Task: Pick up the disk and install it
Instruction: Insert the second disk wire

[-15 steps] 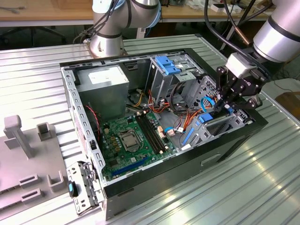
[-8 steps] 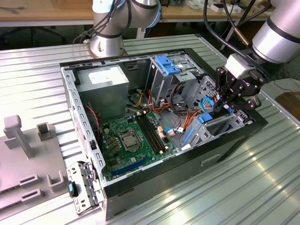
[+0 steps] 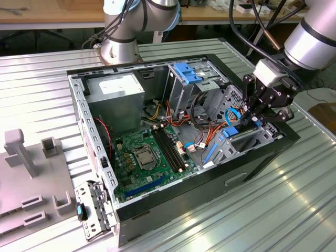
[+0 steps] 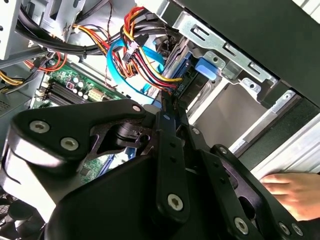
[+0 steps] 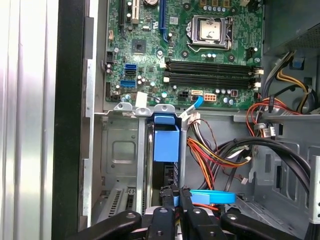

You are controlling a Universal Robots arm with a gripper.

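The arm reaches in from the exterior view's right, wrist angled downward, its tool point(image 3: 255, 116) lowered into the drive bay point(image 3: 247, 137) at the open computer case's point(image 3: 94, 157) right-hand corner. The disk point(image 5: 165, 142) stands on edge in that bay beside the motherboard point(image 5: 200, 45). The tool's fingers point(image 5: 172, 197) are drawn nearly together at the disk's edge; a firm pinch cannot be confirmed. A person's hand point(image 4: 292, 192) rests outside the case on the counter point(image 3: 273, 199).

Bright, even room light falls from above. The ribbed metal counter point(image 3: 273, 194) glares white at the exterior view's lower right and upper left. The computer case point(image 3: 173, 205) keeps soft shadow inside. In the second wrist view the near black pincer point(image 4: 167, 107) looms large and clear, and the cables behind stay sharp.
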